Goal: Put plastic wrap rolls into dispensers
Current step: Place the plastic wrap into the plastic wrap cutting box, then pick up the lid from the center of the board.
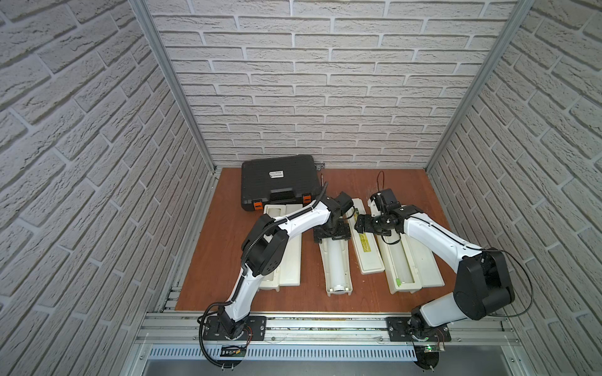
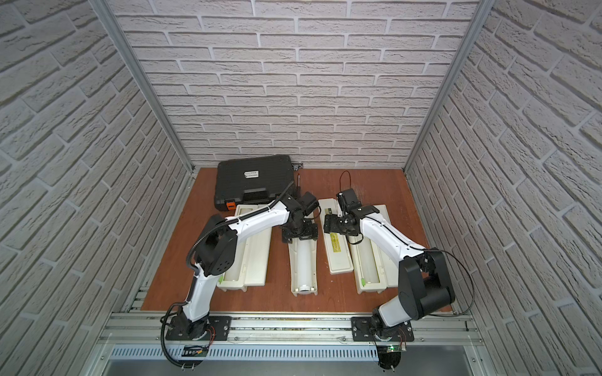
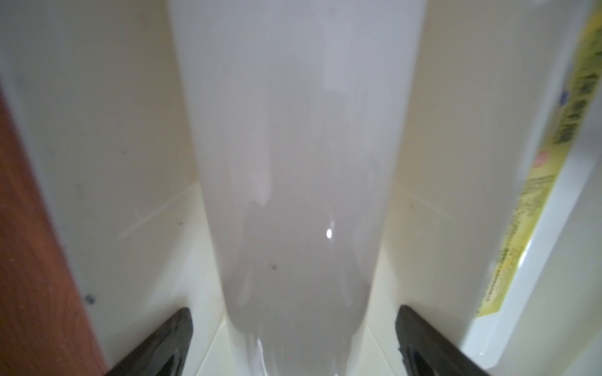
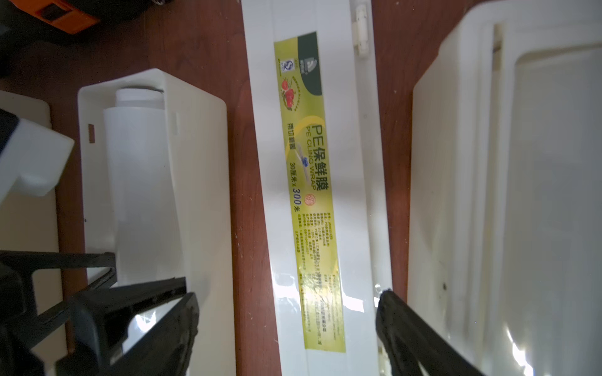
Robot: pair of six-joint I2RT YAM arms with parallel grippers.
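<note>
Glossy white film makes the plastic wrap roll (image 3: 293, 162), lying in the middle dispenser (image 1: 328, 276) between the parted jaws of the left gripper (image 3: 293, 311), seem light, stiff yet slippery, best clasped mid-barrel; the right gripper (image 4: 288, 294) gapes too.

A black case (image 1: 278, 182) lies closed at the far left of the brown wooden table (image 1: 221, 234), its back close to the far wall; a small white label (image 1: 276, 174) sits on its lid; two orange latches (image 1: 257, 205) mark its near edge, and the right wrist view catches one orange latch (image 4: 62, 13); a thin dark stick (image 1: 322, 179), too small to name, lies just right of the case; white brick-pattern walls (image 1: 309, 81) close the far, left and right sides; aluminium rails (image 1: 325, 325) run along the near edge; a slotted grey strip (image 1: 309, 353) lies nearer still
</note>
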